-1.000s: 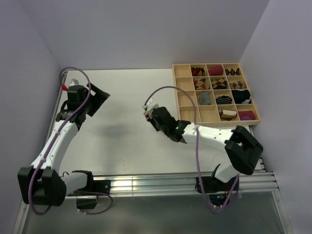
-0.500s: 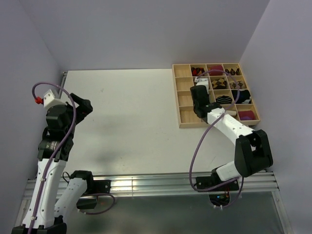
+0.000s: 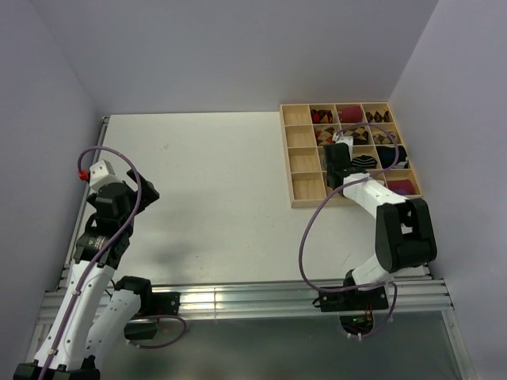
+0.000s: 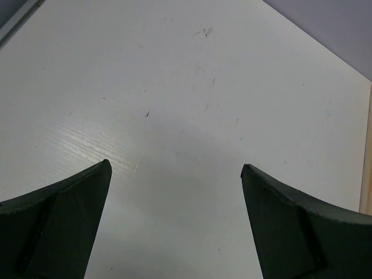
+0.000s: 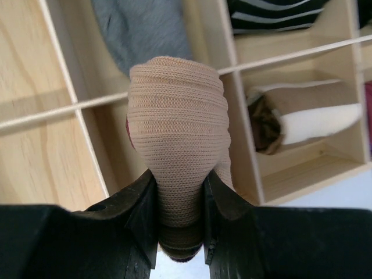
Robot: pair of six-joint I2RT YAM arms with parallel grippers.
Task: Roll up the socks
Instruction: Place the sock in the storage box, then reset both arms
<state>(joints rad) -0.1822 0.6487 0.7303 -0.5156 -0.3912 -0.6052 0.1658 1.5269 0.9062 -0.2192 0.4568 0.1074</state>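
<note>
My right gripper (image 5: 179,174) is shut on a rolled beige sock (image 5: 177,128), squeezing its lower half, with a dark-red bit at the bottom end. It holds the sock above the wooden compartment tray (image 5: 58,110), over the divider between a lower cell and the cell with the grey sock (image 5: 142,29). From above, the right gripper (image 3: 339,162) hangs over the tray's second column from the left. My left gripper (image 4: 176,168) is open and empty over bare white table, far left (image 3: 131,196).
A black-and-white striped bundle (image 5: 279,11) and a brown-and-white bundle (image 5: 302,119) fill cells to the right of the held sock. Argyle (image 3: 356,134), magenta (image 3: 349,115) and dark bundles sit in further cells. The left column of cells (image 3: 305,162) holds nothing. Walls stand close on both sides.
The right arm carried the beige sock from the table's middle to over the tray. The left arm drew back toward the near left and its jaws widened.
</note>
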